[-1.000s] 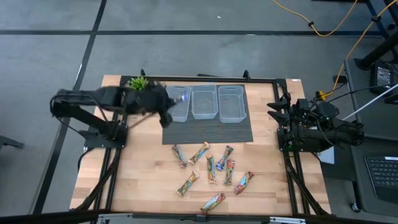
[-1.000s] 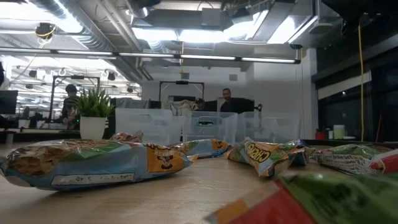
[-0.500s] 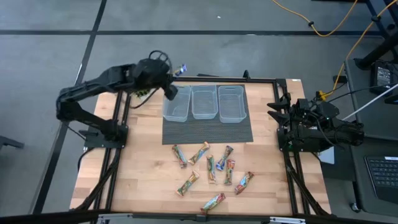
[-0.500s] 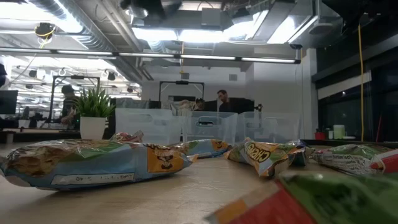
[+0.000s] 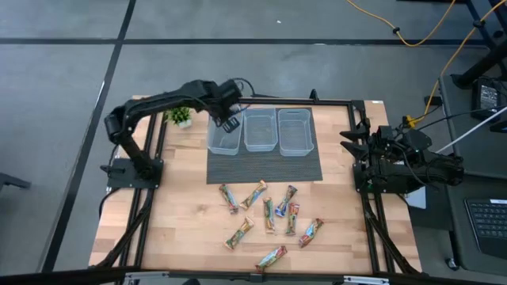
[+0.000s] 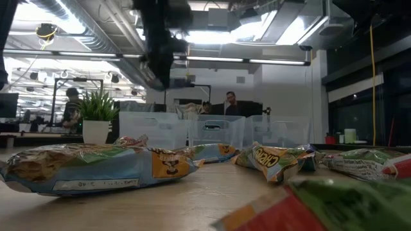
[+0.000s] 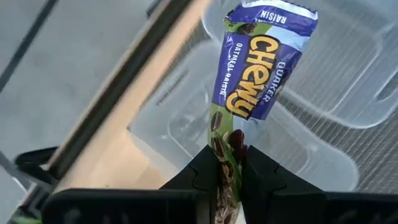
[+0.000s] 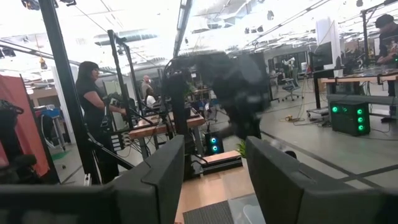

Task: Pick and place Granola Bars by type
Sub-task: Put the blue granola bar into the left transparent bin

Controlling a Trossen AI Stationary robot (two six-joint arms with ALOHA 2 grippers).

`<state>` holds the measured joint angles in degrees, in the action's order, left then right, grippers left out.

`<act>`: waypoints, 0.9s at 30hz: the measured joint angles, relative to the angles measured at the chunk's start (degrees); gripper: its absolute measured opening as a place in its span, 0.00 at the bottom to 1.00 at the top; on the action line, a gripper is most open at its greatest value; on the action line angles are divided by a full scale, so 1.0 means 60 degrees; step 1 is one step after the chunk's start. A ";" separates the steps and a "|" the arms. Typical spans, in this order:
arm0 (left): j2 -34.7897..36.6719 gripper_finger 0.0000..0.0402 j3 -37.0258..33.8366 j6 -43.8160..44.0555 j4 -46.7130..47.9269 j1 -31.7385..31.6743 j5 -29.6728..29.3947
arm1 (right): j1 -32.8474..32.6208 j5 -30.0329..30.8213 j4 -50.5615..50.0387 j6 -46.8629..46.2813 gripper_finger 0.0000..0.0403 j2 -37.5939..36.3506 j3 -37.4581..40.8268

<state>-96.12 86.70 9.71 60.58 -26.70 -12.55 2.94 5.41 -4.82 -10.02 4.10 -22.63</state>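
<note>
- Where the desk [image 5: 182, 237] lies nearest the onlooker, loose granola bars [image 5: 269, 215] rest on the bare wood, none touching a gripper; eight can be counted in the high view, lying at varied angles in one scattered group.
- Behind them a dark ribbed mat [image 5: 265, 166] carries three clear bins [image 5: 261, 131] side by side; the left bin [image 5: 224, 136], the middle one and the right one show no bars in them as far as the high view tells.
- Above the left bin hangs the left gripper [image 7: 229, 163], closed tight on the lower end of a blue-and-green raisin bar [image 7: 258, 62], which stands up from the fingers with that bin beneath it, as the left wrist view shows.
- At the far left corner of the desk stands a small potted plant [image 5: 181, 115], just beside the left arm.
- Over the right side of the desk, well apart from bars and bins, the right gripper [image 8: 214, 180] waits folded back, its fingers parted about halfway and holding nothing.
- Progress, as a judgement: sorting has barely begun. One bar is in hand over its bin and not yet released; eight are left on the desk, so nearly the whole task remains.
- Count: nine bars in all, three bins, one plant, two arms.
</note>
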 joint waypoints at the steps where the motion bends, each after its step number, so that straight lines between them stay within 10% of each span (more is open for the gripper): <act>1: -0.0120 0.09 -0.0183 -0.0005 -0.0086 0.0007 0.0043 | 0.0001 0.0000 0.0000 0.0000 0.43 0.0000 0.0000; 14: -0.0417 0.13 -0.1753 0.0153 -0.0922 -0.0051 0.0873 | 0.0000 0.0000 -0.0055 0.0011 0.43 0.0000 0.0000; 27: -0.0298 0.42 -0.1291 0.0397 -0.0904 0.0369 0.1395 | 0.0003 0.0000 -0.0076 0.0007 0.43 0.0004 0.0000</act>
<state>-97.91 78.95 12.10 55.15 -24.48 -4.18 2.96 5.41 -5.28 -9.98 4.12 -22.63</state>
